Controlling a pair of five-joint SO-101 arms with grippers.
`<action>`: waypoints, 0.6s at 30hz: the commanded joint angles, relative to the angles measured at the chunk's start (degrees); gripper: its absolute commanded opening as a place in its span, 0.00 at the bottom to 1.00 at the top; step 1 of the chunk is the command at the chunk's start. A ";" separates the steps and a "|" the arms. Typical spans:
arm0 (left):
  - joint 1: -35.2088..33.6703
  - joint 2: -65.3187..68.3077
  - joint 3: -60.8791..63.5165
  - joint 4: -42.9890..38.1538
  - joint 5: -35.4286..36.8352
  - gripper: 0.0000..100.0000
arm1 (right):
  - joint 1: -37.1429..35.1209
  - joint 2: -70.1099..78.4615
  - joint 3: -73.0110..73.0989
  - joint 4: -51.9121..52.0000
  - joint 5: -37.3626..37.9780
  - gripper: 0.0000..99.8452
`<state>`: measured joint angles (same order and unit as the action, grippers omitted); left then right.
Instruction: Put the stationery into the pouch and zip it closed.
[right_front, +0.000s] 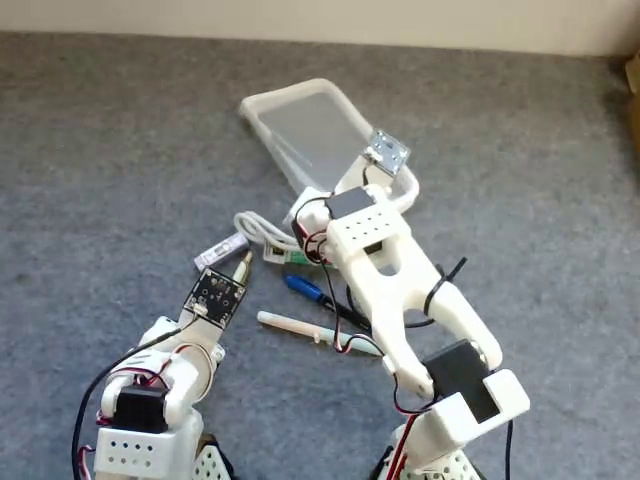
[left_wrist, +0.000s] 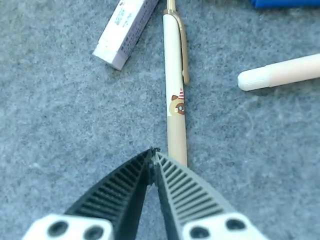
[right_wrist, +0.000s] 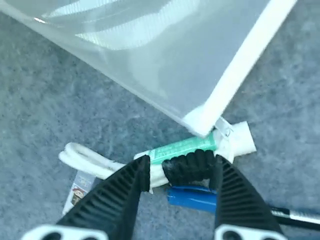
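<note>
Pouch (right_front: 312, 128) is laid flat on the grey counter (right_front: 100, 150) just ahead of the right tool (right_wrist: 181, 161), with its zip corner (right_wrist: 223, 129) almost over the tool's tips. Nothing can be made out inside it, so the loading step is judged to be barely started. Whether the zip is open can't be told.

The right tool is partly open, with a white cable bundle wrapped in black (right_wrist: 190, 165) sat between the jaws. Whether it's actually being squeezed can't be told either. A green-labelled tube (right_wrist: 182, 147) is tucked just beyond that bundle, and a blue pen (right_wrist: 192, 197) is lying just behind it, nearer the wrist.

The left tool (left_wrist: 152, 152) is closed right down, tips together, nothing held. A beige pen with a little cartoon on it (left_wrist: 175, 95) is lined up straight ahead, its near end just beside the tips. An eraser box (left_wrist: 125, 30) is farther ahead to one side, and a cream marker (left_wrist: 280, 72) is off to the other.

Best guess for the next move: the pouch mouth probably needs to be held open before anything gets slid in. The left tool would also have to be opened before the beige pen can be picked up. Zipping is a long way off.
</note>
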<state>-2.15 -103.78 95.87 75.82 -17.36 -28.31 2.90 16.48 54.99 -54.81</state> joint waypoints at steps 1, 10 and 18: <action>-0.57 -0.75 1.27 0.26 -0.26 0.01 | -0.75 0.04 -4.35 1.45 -0.70 0.20; -0.57 -0.75 1.27 0.26 -0.26 0.01 | -1.36 0.04 -4.26 4.00 -0.79 0.20; -0.57 -0.75 1.27 0.26 -0.26 0.01 | -1.36 0.04 -4.09 4.09 -0.44 0.20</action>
<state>-2.15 -103.78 95.87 75.82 -17.36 -29.01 3.60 15.34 58.59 -54.90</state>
